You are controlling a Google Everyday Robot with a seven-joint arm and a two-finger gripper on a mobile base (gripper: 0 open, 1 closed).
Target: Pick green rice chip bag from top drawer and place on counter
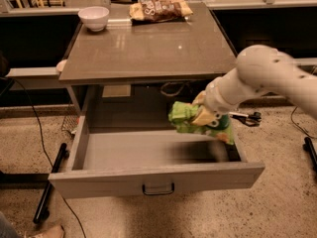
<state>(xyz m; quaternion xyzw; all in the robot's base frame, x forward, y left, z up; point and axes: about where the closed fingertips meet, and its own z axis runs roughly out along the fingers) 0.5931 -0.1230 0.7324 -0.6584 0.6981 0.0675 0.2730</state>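
Observation:
The green rice chip bag [198, 122] hangs in the air above the right part of the open top drawer [148, 152], below the counter's front edge. My gripper [202, 114] is shut on the bag, with its tan fingers [203, 117] pressed into the crinkled green foil. The white arm reaches in from the right. The drawer is pulled out, with a dark handle [158, 188] on its grey front panel. The grey-brown counter [148, 43] lies above and behind the bag.
A brown-and-tan snack bag [159, 9] lies at the back of the counter, and a white bowl [94, 18] stands at its back left. Cables and a dark stand foot [47, 192] lie on the speckled floor left of the unit.

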